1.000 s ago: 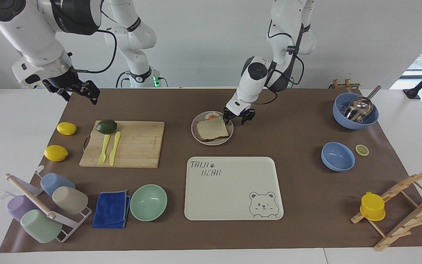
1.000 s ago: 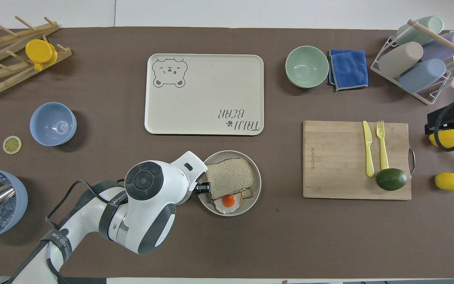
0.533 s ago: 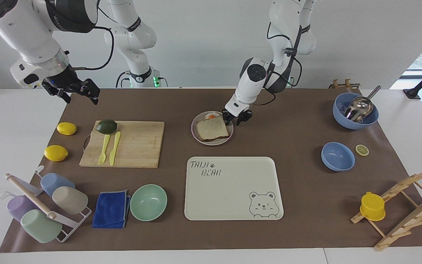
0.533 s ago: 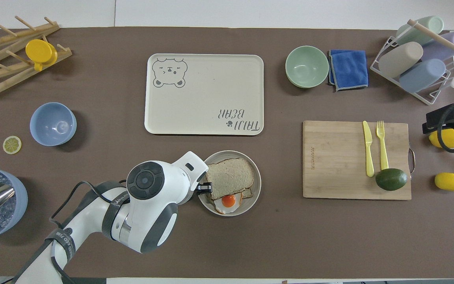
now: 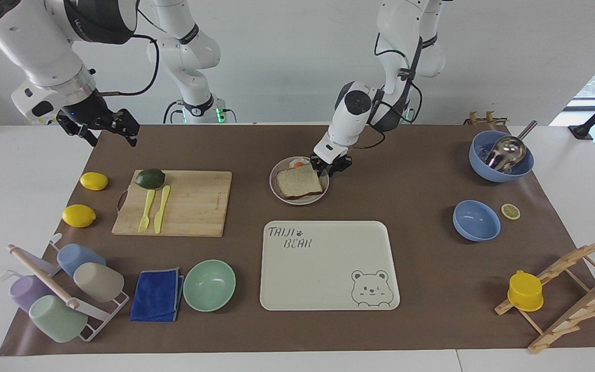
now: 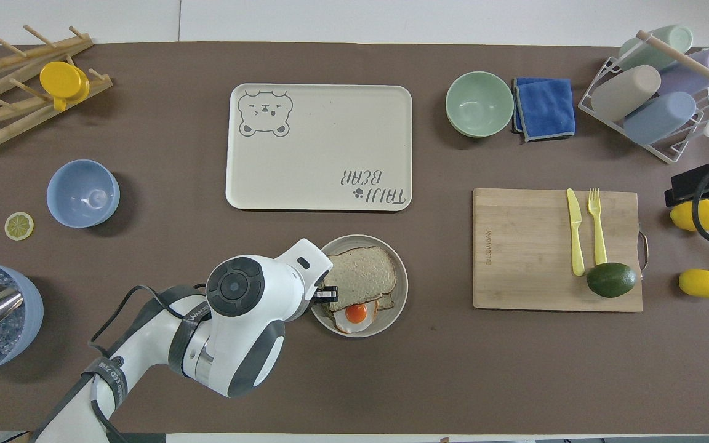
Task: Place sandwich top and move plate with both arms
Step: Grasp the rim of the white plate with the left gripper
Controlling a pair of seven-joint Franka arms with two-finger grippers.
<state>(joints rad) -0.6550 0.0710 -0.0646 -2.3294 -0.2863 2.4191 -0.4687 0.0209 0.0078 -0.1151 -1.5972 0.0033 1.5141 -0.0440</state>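
With the sandwich top point(image 5: 298, 181) already lying on the plate point(image 5: 276, 192), the left hand point(image 5: 331, 166) has crept in over the last second and now sits low at the plate's rim on the left arm's side, its fingers partly open and closing. The slice has barely stirred. It rests skewed over the lower slice point(image 6: 385, 301), leaving the egg point(image 6: 356, 313) peeping out on the side nearer the robots. The placing looks done, and the left hand seems to be closing to take the rim for the two-armed carry. The right hand point(image 5: 106, 129) has shifted only slightly; it hangs open and empty above the edge of the counter point(image 5: 421, 268) at the right arm's end, over one lemon point(image 5: 94, 181) and well apart from the plate, so the shared lift looks some way off. The plate stands mid-counter, nearer the robots than the tray point(image 5: 328, 266). On the counter: one plate, two bread slices, one egg, one tray, one board point(image 5: 194, 204), one fork point(image 5: 145, 212), one knife point(image 5: 162, 209), one avocado point(image 5: 150, 178), two lemons, one lemon slice point(image 5: 510, 211), two blue bowls point(image 5: 475, 220), one green bowl point(image 5: 209, 285), one cloth point(image 5: 157, 295), four racked cups point(image 5: 98, 281) and one yellow cup point(image 5: 525, 291).
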